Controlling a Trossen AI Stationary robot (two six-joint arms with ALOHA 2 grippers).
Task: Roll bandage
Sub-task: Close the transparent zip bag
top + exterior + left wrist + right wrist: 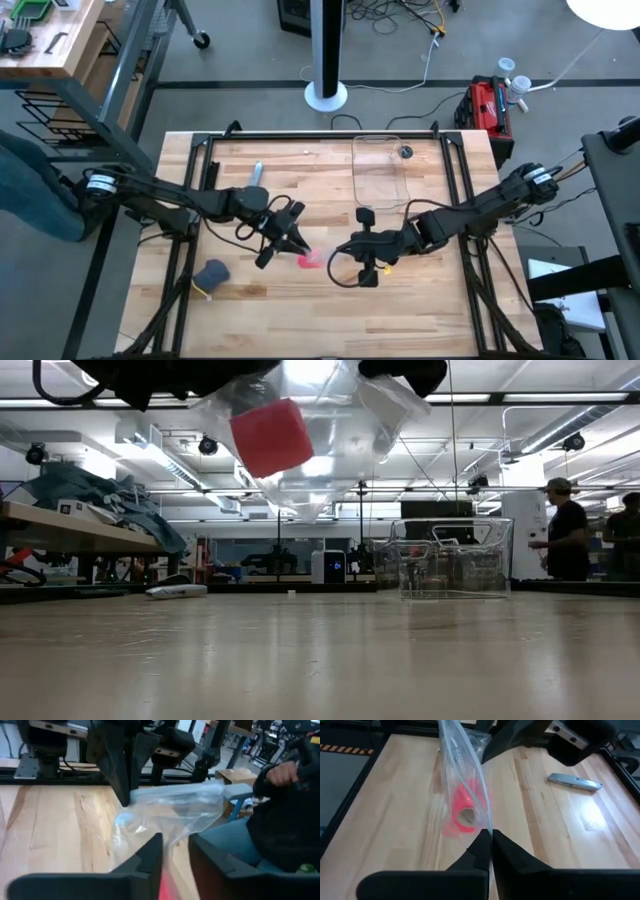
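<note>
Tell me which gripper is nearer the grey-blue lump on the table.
Left. The left gripper hangs just up and right of the grey-blue lump, at the plastic bag. The right gripper sits beyond the bag, farther right.

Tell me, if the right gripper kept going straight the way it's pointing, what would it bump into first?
The right gripper, shut on the clear plastic bag, points at the pink bandage roll inside that bag. Beyond it waits the left gripper, though depth is hard to judge.
</note>
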